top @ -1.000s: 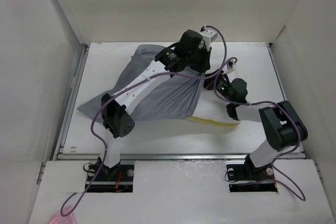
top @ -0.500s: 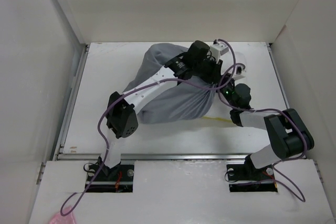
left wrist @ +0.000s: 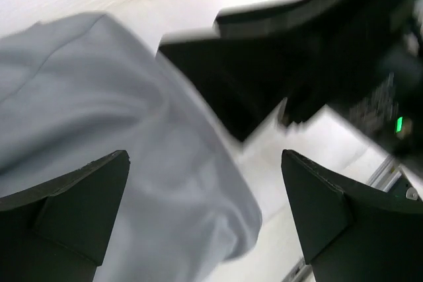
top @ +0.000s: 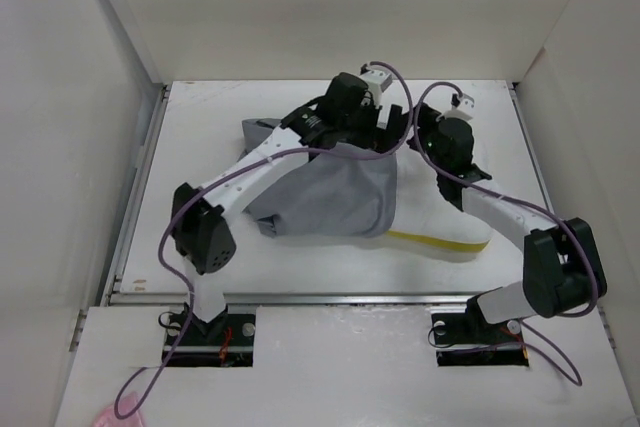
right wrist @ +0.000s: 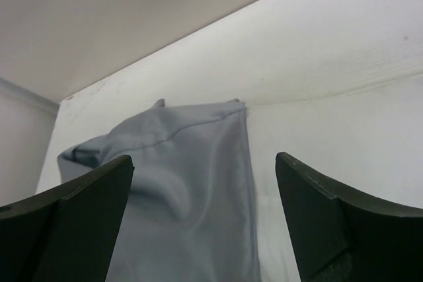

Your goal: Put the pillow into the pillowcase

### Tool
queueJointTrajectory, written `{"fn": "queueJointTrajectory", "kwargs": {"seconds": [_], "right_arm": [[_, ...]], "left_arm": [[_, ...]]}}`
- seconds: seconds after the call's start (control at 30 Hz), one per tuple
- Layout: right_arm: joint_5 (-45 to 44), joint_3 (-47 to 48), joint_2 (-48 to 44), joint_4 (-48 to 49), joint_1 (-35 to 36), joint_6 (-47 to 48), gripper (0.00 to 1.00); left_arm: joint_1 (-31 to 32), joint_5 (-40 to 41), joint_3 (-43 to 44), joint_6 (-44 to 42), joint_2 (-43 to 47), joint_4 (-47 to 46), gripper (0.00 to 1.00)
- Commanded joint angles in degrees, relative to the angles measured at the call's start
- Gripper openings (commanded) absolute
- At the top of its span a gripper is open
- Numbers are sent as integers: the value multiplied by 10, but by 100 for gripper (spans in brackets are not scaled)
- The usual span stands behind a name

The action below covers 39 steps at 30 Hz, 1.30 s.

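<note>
The grey pillowcase (top: 330, 197) lies loose in the middle of the table, covering the left part of the white pillow (top: 445, 227). The pillow's right end, with its yellow band, sticks out of it. My left gripper (top: 388, 135) hovers open over the case's far right corner. My right gripper (top: 422, 139) is open too, close beside it. In the left wrist view grey pillowcase (left wrist: 99, 130) lies below the open left gripper (left wrist: 205, 216), nothing held. In the right wrist view the pillowcase edge (right wrist: 178, 183) and bare pillow (right wrist: 317, 163) lie below the open right gripper (right wrist: 205, 222).
White walls (top: 100, 97) close the table in on the left, back and right. A metal rail (top: 340, 297) runs along the near edge in front of both arm bases. Purple cables loop around the left arm (top: 250, 172).
Both grippers have opened and let go of the pillowcase. The bunched-up case has dropped and lies loose over the left part of the pillow. The right wrist has moved toward the back.
</note>
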<state>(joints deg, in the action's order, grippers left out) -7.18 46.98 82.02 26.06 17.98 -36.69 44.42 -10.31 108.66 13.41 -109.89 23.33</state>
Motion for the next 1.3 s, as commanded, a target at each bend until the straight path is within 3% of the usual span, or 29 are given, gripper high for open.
{"fn": "queueJointTrajectory", "kwargs": {"seconds": [0.0,0.17,0.2,0.3,0.43,0.5,0.63,0.73,0.9,1.1,1.27], "right_arm": [[-74,61,-28,-134,0,62,94],[-95,72,-41,-202,0,85,98],[-103,80,-41,-217,0,85,98],[-103,81,-34,-261,0,90,98],[-82,66,-34,-267,-6,90,99],[-65,65,-34,-267,-6,104,99],[-14,54,-41,-262,-6,139,100],[12,37,-69,-247,-6,173,100],[51,20,-107,-232,-6,232,100],[53,77,-71,-344,-6,286,100],[19,117,-42,-455,42,343,100]], "left_arm": [[6,66,-83,21,118,-2,100],[6,124,-286,114,252,-27,100],[6,130,-361,135,271,-36,100],[6,94,-497,194,331,-88,100],[6,54,-581,210,340,-155,100],[-10,60,-581,198,297,-167,100],[-60,100,-501,140,180,-167,99],[-104,91,-408,95,95,-155,92],[-188,59,-250,36,14,-113,94],[-200,65,-199,-2,60,-92,98],[-189,71,-309,-26,159,-124,100]]}}
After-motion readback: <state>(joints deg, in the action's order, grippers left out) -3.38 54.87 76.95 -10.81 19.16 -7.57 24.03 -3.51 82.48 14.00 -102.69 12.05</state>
